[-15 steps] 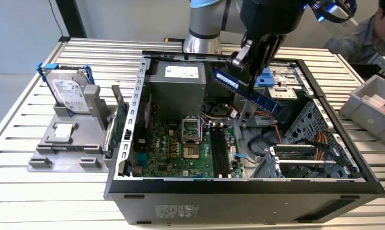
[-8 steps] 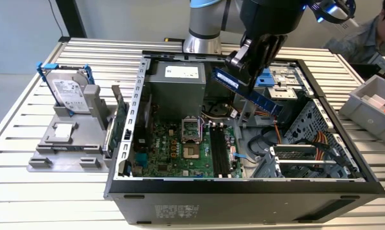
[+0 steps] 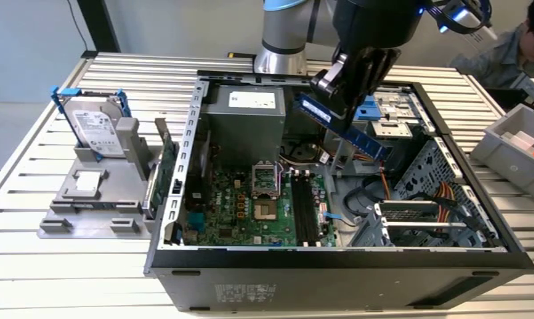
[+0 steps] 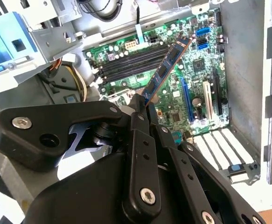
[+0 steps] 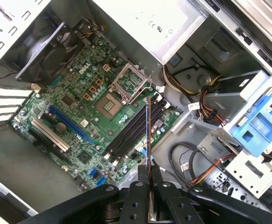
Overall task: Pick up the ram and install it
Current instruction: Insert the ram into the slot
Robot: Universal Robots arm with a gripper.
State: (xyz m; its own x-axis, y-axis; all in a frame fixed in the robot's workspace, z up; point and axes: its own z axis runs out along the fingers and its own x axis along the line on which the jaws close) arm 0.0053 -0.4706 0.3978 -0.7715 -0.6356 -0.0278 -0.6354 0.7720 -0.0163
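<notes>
My gripper (image 3: 340, 108) is shut on the ram (image 3: 366, 141), a long blue circuit-board stick held tilted in the air above the open computer case (image 3: 338, 262). In the exterior view it hangs over the case's far right part, above and beyond the dark memory slots (image 3: 304, 212) on the green motherboard (image 3: 231, 209). In the second wrist view the ram (image 4: 167, 65) sticks out from the black fingers (image 4: 138, 119) over the slots (image 4: 126, 60). The first wrist view shows the ram (image 5: 148, 135) edge-on, over the slots (image 5: 129, 133), held by the gripper (image 5: 149, 179).
A silver hard drive in a blue frame (image 3: 98, 126) stands on a grey fixture (image 3: 94, 209) at the exterior view's left, with a green card (image 3: 167, 166) beside the case. A power supply (image 3: 245, 119), cables (image 3: 444, 199), a blue bracket (image 5: 261, 121), a grey bin (image 3: 515, 149) and a person (image 3: 515, 46).
</notes>
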